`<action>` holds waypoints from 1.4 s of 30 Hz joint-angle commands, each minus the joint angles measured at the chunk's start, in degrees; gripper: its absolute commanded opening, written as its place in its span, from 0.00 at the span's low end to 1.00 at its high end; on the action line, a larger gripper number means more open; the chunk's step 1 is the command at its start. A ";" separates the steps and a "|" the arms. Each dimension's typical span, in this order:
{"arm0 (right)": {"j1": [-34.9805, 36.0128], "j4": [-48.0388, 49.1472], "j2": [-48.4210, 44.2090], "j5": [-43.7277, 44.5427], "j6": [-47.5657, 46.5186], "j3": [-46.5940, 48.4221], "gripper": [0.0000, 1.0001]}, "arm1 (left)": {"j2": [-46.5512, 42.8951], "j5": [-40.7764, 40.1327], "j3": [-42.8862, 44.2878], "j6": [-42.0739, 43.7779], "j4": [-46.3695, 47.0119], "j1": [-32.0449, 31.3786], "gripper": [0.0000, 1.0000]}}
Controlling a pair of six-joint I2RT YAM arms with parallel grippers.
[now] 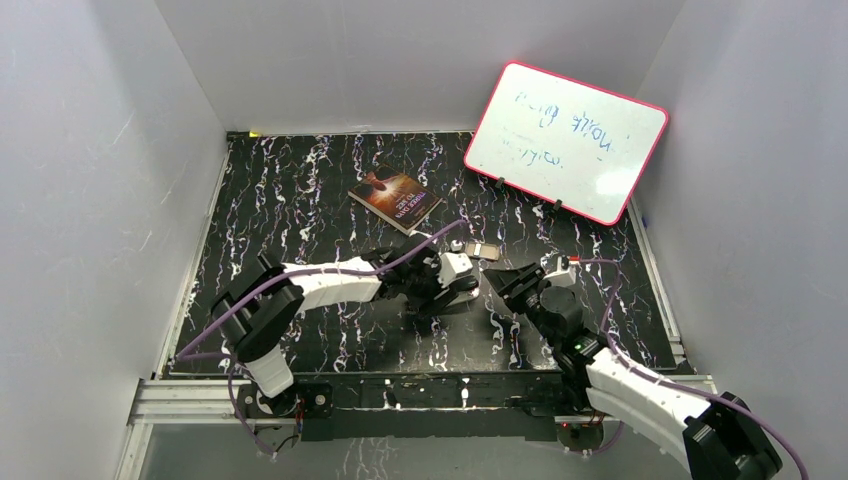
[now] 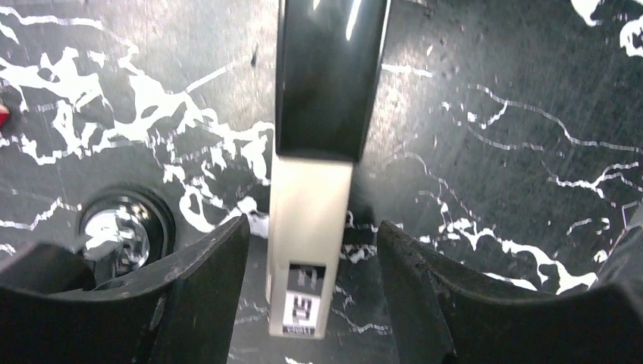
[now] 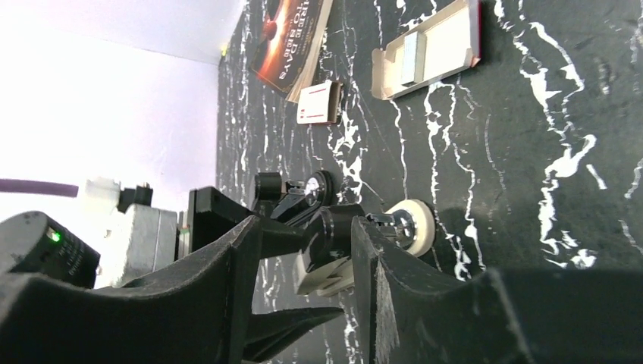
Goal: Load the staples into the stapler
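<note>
The stapler (image 2: 315,114) has a glossy black top and a cream end with a small label. It lies on the table between the fingers of my left gripper (image 2: 311,303), which is open, with a gap on each side. In the top view the left gripper (image 1: 443,283) covers most of it. My right gripper (image 1: 512,280) is open and empty just right of the stapler's end (image 3: 334,262). The staples (image 3: 414,58) are a grey strip in an open cardboard tray (image 3: 447,45). The white-and-red box (image 3: 318,102) lies beside it.
A book (image 1: 395,197) lies behind the arms. A pink-framed whiteboard (image 1: 565,140) leans at the back right. A round cream disc with a metal hub (image 3: 409,227) lies close to the stapler, and shows in the right wrist view. White walls enclose the table.
</note>
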 commanded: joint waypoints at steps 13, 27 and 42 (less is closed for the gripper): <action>-0.12 18.07 19.21 -7.33 12.51 2.76 0.56 | -4.42 -2.72 -4.99 -13.03 4.00 -0.05 0.20; -0.11 30.66 33.11 -11.25 17.05 2.99 0.60 | 0.01 0.85 -0.62 -22.42 4.22 -1.30 0.00; -0.07 39.11 46.80 -15.20 24.66 5.01 0.63 | 0.94 3.50 -1.48 -18.15 2.94 -1.45 0.01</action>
